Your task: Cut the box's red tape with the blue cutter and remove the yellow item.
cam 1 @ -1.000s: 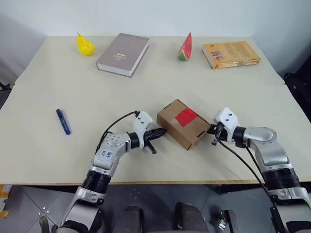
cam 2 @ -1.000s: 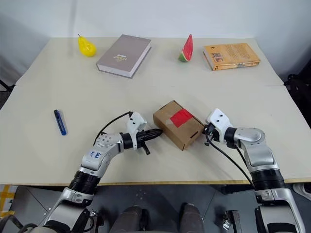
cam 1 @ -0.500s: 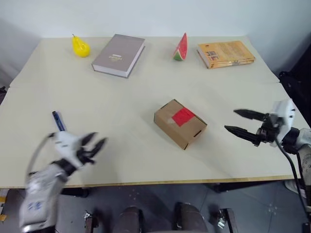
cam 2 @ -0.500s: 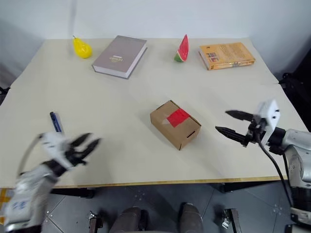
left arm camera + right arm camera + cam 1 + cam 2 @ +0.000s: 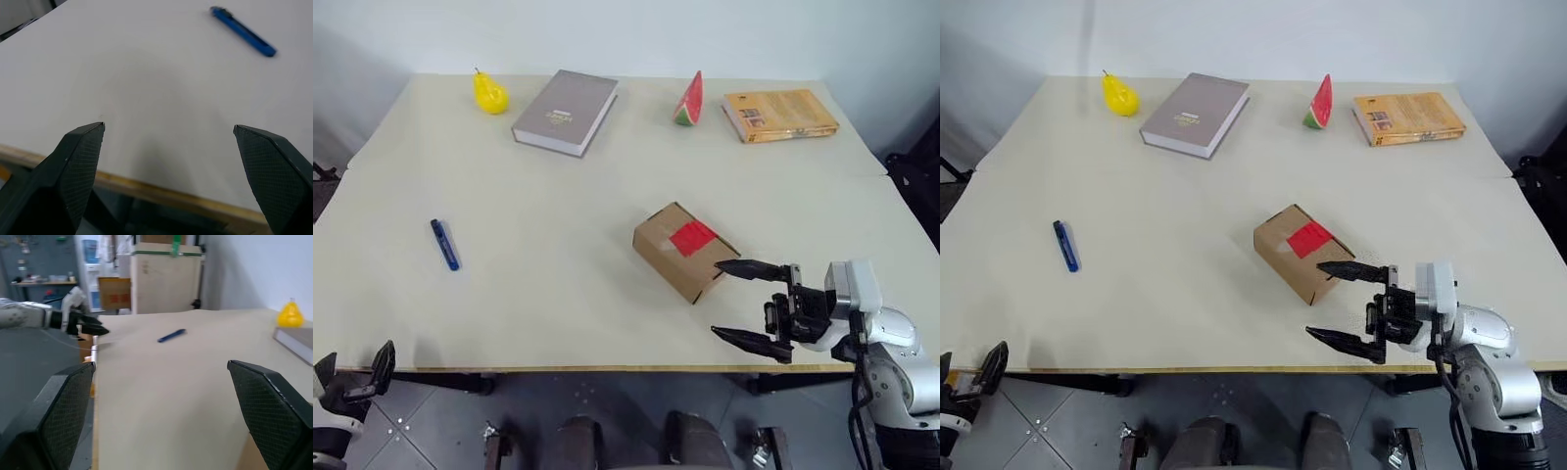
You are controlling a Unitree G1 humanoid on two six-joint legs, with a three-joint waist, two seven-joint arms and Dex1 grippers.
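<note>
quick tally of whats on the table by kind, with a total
books: 2, grey book, orange book
fruit: 2, yellow pear, watermelon slice
boxes: 1, box with red tape
cutters: 1, blue cutter
total: 6

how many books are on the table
2: a grey book at the far edge beside the yellow pear, and an orange book at the far right, past the watermelon slice.

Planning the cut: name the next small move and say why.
Probably bring the left end effector, open and empty at the table's near edge, forward to the blue cutter. The red tape on the box is uncut, and the cutter lies untouched on the table.
</note>
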